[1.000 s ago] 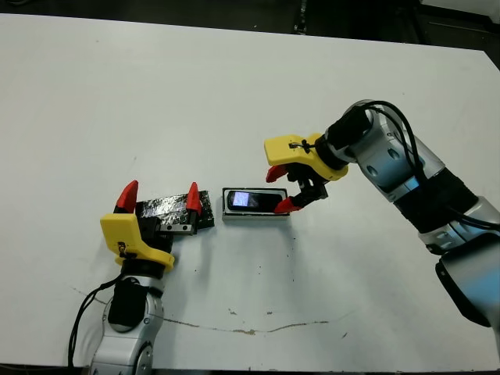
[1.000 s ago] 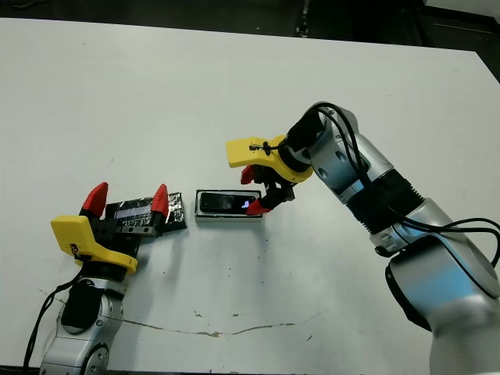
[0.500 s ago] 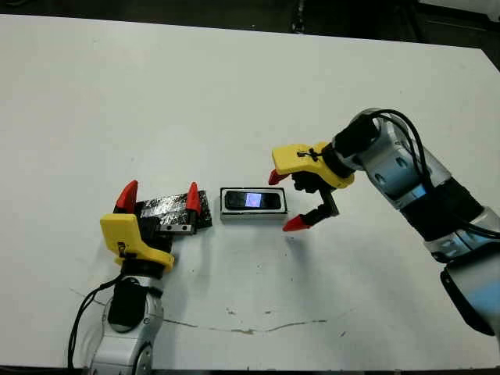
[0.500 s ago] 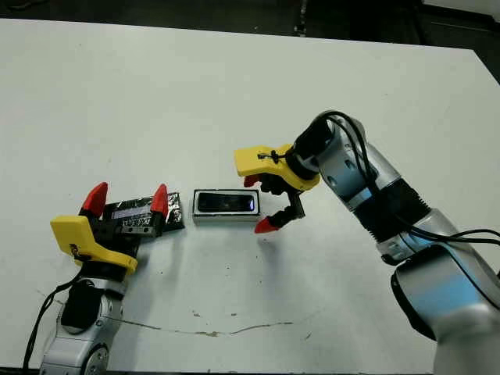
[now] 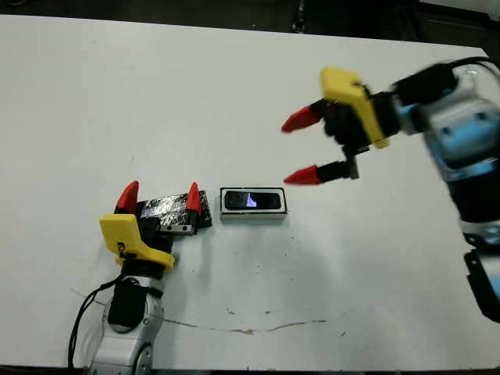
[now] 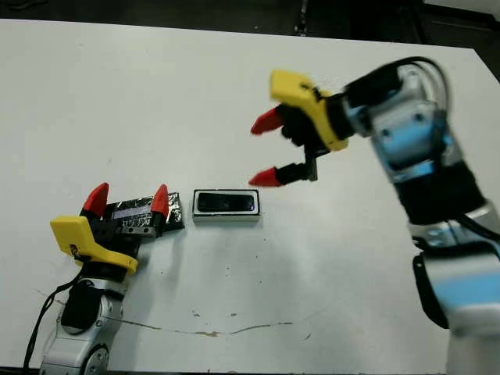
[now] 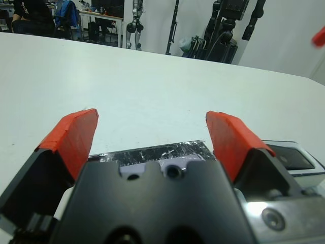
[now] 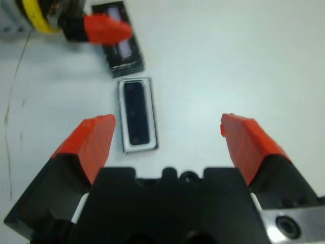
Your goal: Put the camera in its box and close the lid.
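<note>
Box (image 5: 253, 205) with camera (image 5: 252, 201) inside: open surface (image 5: 234, 94) on three sides. The lid (image 5: 168, 209) and left pincer (image 5: 159, 197) block its left end; right pincer (image 5: 303, 148) hangs apart.

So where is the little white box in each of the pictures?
Left eye view: the box sits just below the middle, with the camera inside.
Right eye view: left of the middle.
Left wrist view: only a corner shows at the right edge.
Right wrist view: left of the middle.
Shared landmark: the speckled lid beside the box, under the left gripper.
</note>
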